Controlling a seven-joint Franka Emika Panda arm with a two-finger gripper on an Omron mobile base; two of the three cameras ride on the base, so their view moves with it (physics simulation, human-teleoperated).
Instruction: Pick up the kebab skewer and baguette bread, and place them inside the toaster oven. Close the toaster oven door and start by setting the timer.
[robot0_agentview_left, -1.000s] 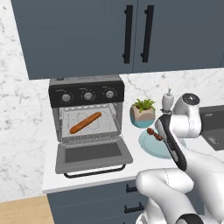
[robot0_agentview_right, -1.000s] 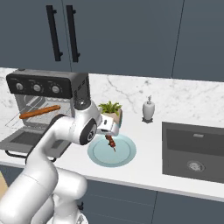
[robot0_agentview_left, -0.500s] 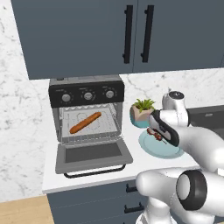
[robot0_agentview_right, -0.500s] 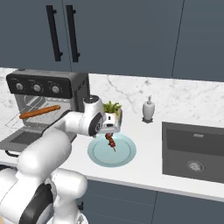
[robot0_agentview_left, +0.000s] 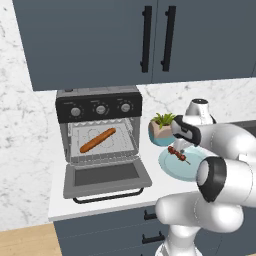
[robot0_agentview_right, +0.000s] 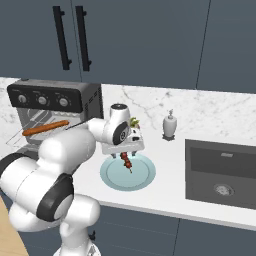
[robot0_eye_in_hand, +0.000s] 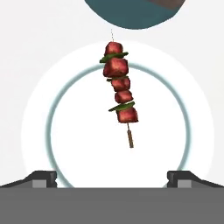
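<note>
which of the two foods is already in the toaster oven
The baguette bread: it lies on the toaster oven rack, while the kebab skewer sits on the plate.

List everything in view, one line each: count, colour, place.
oven: 1, grey with black panel, counter left
door: 1, dark-framed, dropped open
knobs: 3, silver, on the oven panel
baguette: 1, orange-brown, on the oven rack
plate: 1, pale blue, counter right of oven
skewer: 1, red chunks with green bits, on the plate
plant: 1, green in a pale pot, behind the plate
dispenser: 1, light grey, by the wall
sink: 1, dark, counter right
cabinets: dark blue with 2 black handles, above
arm: 1, white
tool: 1, open, above the skewer
</note>
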